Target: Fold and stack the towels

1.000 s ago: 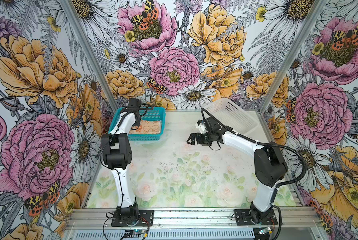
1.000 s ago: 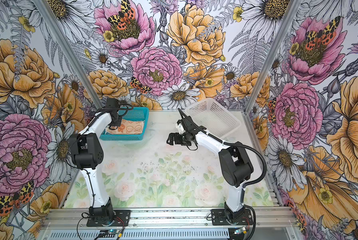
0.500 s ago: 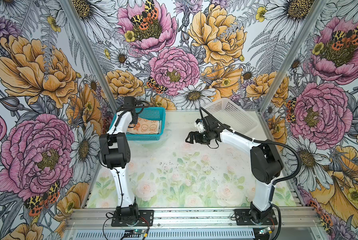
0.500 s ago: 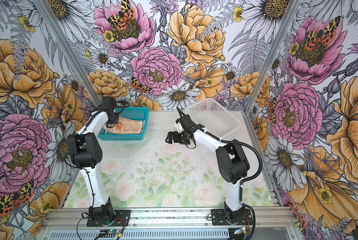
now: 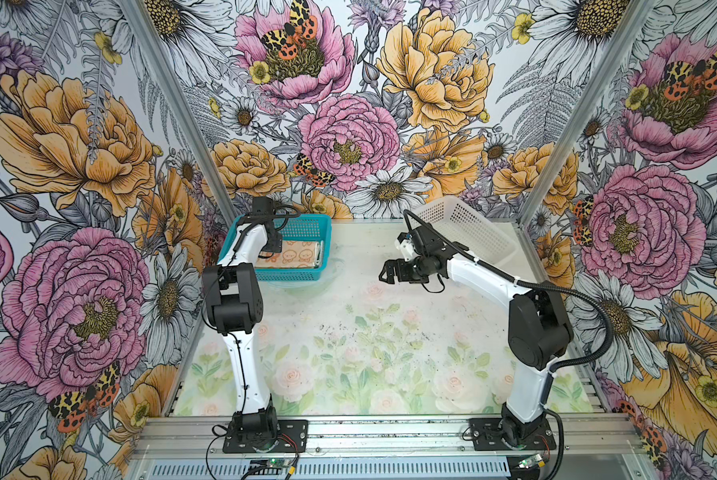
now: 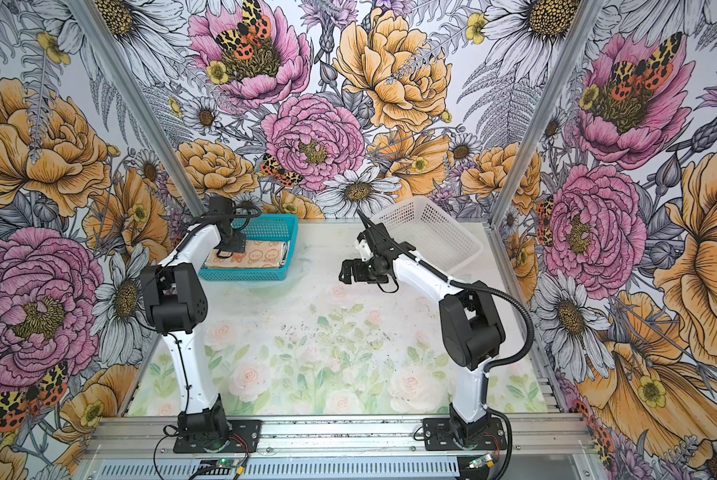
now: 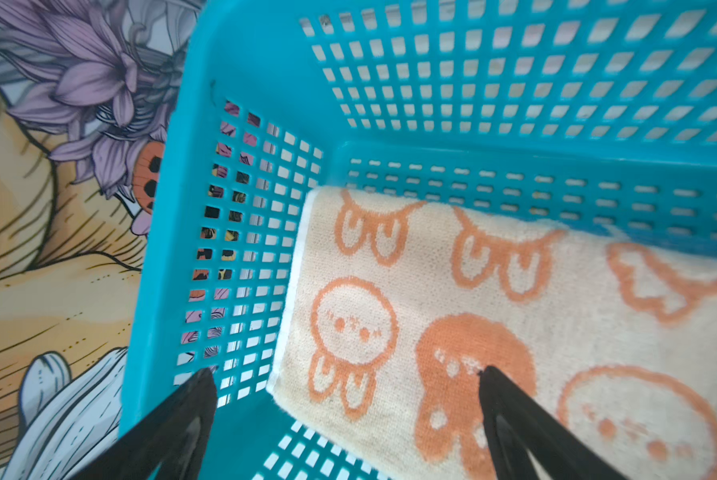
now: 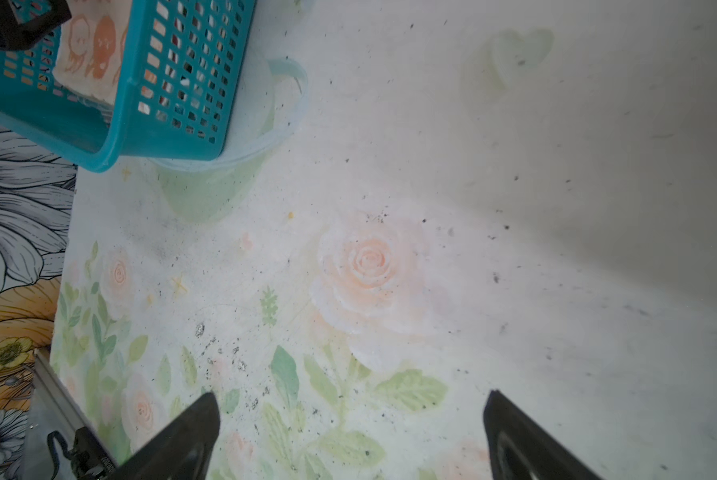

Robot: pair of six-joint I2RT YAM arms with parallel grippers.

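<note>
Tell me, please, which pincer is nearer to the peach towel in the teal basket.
Left. The left pincer hangs open over the peach towel inside the teal basket; the right pincer hovers over the table, outside it.

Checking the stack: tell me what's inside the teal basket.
A folded peach towel with cartoon faces lies on top, left pincer open over it; anything beneath is covered.
</note>
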